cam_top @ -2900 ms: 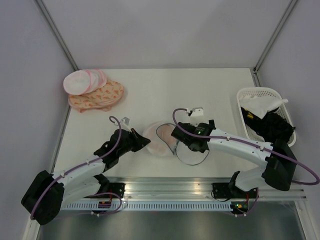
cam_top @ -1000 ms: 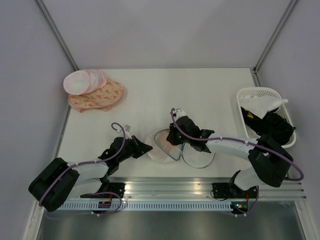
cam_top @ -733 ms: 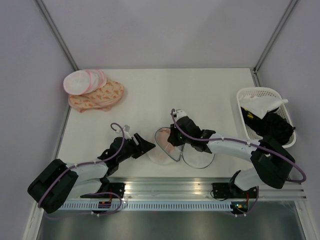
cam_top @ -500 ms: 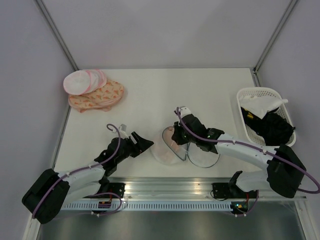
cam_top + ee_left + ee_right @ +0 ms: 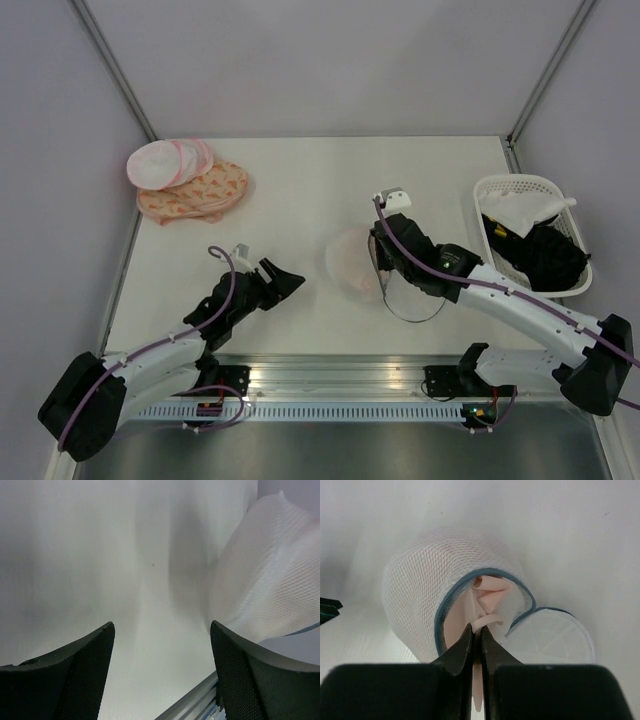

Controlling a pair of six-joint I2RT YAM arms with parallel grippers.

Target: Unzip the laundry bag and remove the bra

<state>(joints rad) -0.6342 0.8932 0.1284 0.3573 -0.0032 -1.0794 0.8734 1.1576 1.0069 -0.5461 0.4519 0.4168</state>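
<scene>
The laundry bag (image 5: 417, 597) is unzipped, its blue-grey zipper rim gaping towards my right wrist camera. One mesh half bulges around the pale peach bra (image 5: 492, 591); the other flat half (image 5: 555, 642) lies to the right. My right gripper (image 5: 476, 629) is shut on a thin strap of the bra at the bag's mouth. From above, the bag (image 5: 350, 260) sits just left of the right gripper (image 5: 379, 268). My left gripper (image 5: 288, 275) stands open and apart from the bag, a short way to its left. In the left wrist view, nothing lies between the left gripper's (image 5: 161, 626) fingers, and the mesh bag (image 5: 270, 580) shows at the right.
A white basket (image 5: 525, 184) holding black garments and a white cloth stands at the right edge. At the back left a stack of white rounds with pink edges (image 5: 163, 165) rests on an orange-patterned peach cloth (image 5: 200, 193). A metal rail (image 5: 340, 370) runs along the near edge.
My left gripper opened and let go of the bag. My right gripper, shut on the bra strap, moved right and away, taking the bag with it.
</scene>
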